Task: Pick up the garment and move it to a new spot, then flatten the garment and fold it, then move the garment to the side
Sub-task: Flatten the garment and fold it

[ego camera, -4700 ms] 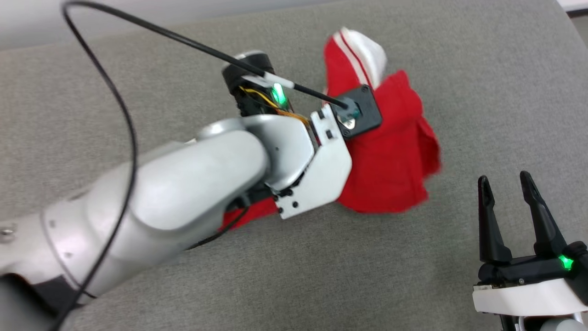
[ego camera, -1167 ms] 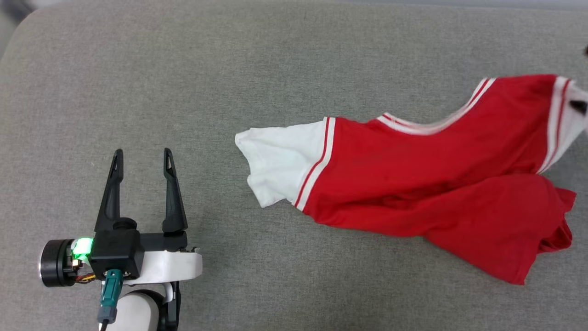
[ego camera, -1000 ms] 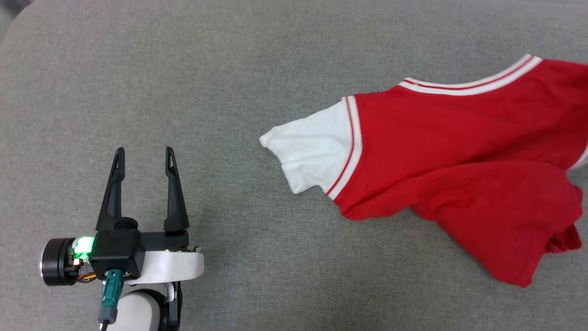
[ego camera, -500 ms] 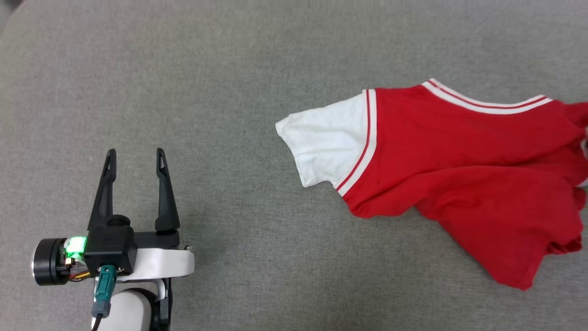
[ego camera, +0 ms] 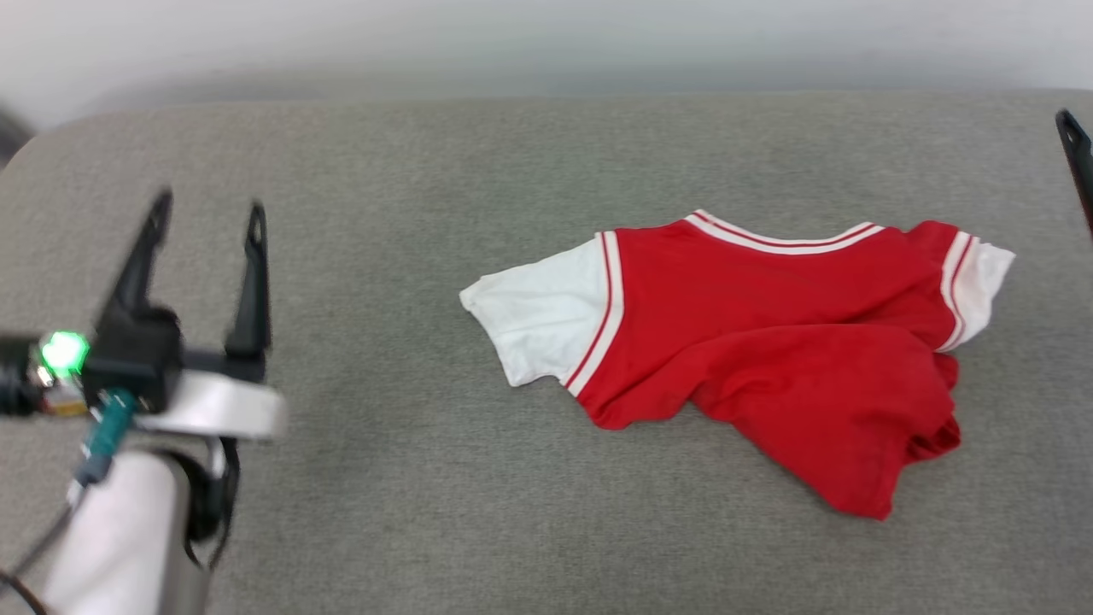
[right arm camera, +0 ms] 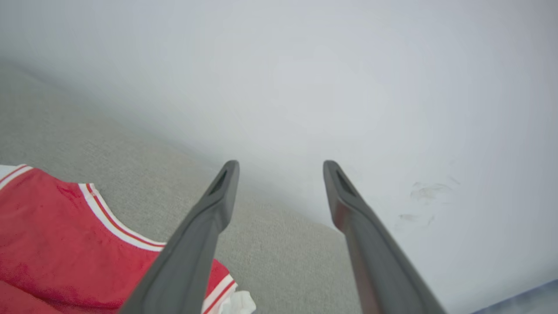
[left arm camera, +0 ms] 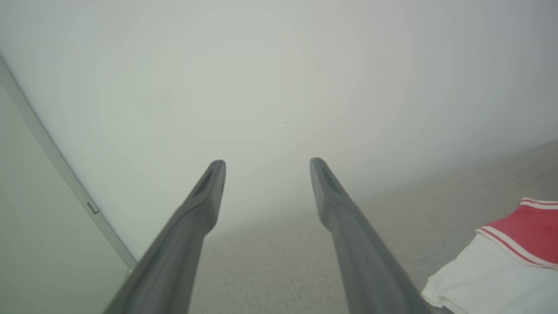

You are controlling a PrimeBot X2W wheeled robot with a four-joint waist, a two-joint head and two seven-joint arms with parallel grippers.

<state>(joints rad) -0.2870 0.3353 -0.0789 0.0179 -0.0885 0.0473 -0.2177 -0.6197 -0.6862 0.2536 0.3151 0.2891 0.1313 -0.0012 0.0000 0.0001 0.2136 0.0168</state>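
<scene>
Grey fabric worktop point(ego camera: 410, 162) spreads across the head view, its far edge running straight along the upper frame under a pale wall point(ego camera: 546, 43), and the corner rounds off at upper left. Plenty of room out there: a broad bare stretch through the middle, and more along the bottom middle and right of the frame. And the garment point(ego camera: 768, 342) lies right of centre, rumpled, its long axis running left to right across the frame. One white sleeve point(ego camera: 538, 320) points left and the other sits at the right end. The striped neckline faces the upper edge, and the red hem is bunched and trails to the lower right. Left tool point(ego camera: 208, 207) is at the left of the frame, well apart from that sleeve, fingers spread wide with nothing between them. Right tool point(right arm camera: 281, 165): in its own wrist view the fingers stand spread and empty, garment at lower left, wall ahead. In the head view one dark fingertip point(ego camera: 1072, 141) pokes in at the upper right edge, clear of the cloth.
</scene>
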